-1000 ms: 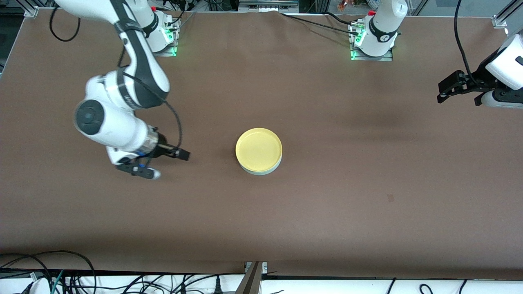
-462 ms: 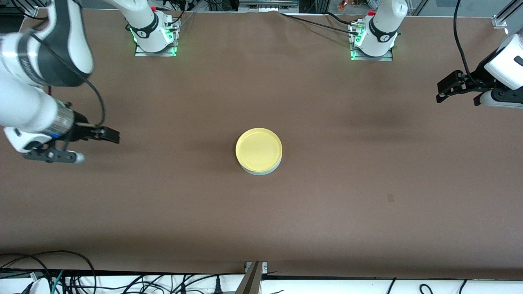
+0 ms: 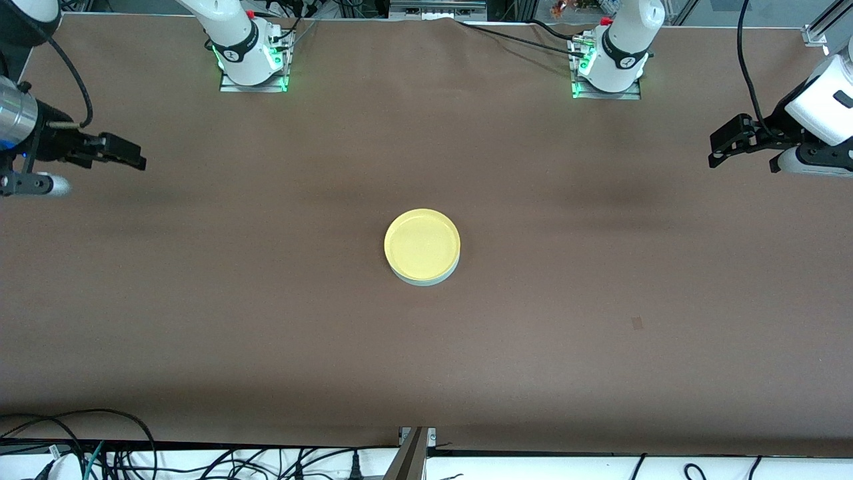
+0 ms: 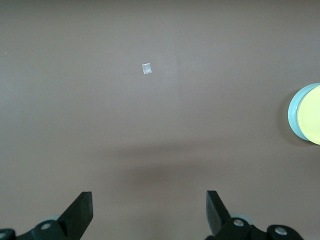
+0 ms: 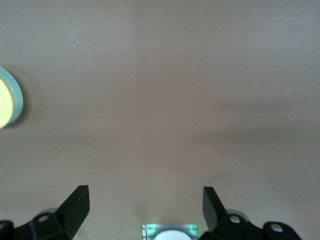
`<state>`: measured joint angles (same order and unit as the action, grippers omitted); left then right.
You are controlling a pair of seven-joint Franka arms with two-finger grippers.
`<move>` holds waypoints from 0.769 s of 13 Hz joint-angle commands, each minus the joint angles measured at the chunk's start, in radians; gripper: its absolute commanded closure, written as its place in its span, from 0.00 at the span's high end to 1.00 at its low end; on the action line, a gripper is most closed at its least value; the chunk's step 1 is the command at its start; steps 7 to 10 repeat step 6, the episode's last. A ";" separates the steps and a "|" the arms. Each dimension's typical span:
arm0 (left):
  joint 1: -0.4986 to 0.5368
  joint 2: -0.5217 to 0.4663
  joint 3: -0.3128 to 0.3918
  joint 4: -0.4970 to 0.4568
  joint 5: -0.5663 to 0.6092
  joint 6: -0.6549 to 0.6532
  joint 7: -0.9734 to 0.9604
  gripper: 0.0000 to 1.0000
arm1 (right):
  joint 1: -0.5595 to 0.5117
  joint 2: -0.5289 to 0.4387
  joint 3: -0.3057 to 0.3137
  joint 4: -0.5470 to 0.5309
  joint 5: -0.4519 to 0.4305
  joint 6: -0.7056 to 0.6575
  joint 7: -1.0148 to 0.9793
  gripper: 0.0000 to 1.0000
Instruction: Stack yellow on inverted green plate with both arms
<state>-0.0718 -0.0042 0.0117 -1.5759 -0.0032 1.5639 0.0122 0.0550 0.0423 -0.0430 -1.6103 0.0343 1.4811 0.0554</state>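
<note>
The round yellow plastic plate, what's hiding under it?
The round yellow plastic plate sits on a pale mint-green plastic plate. Only its rim peeks out; the rest is covered.

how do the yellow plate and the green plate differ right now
Colour: the yellow plate is bright yellow, the green plate pale mint.
Position: the yellow plate lies on top, the green plate under it on the table.
Visibility: the yellow plate's rimmed top shows fully; of the green plate only an edge peeks out.
Shared: both are round, about equal in width, and touched by neither gripper.

- Right gripper [image 5: 145, 207]: black fingers spread wide over brown table [image 5: 165, 100].
- Round bright-yellow plastic plate [image 5: 4, 104] on pale mint-green plate [image 5: 16, 97], frame's left edge.
</note>
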 commanded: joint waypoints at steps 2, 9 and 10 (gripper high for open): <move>0.001 0.007 -0.002 0.025 -0.004 -0.016 0.012 1.00 | -0.079 -0.058 0.045 -0.074 -0.010 0.037 -0.008 1.00; 0.001 0.006 -0.002 0.025 -0.004 -0.018 0.012 1.00 | -0.087 -0.058 0.041 -0.063 -0.033 0.105 -0.011 1.00; 0.001 0.006 -0.002 0.025 -0.004 -0.018 0.012 1.00 | -0.087 -0.058 0.041 -0.063 -0.033 0.105 -0.011 1.00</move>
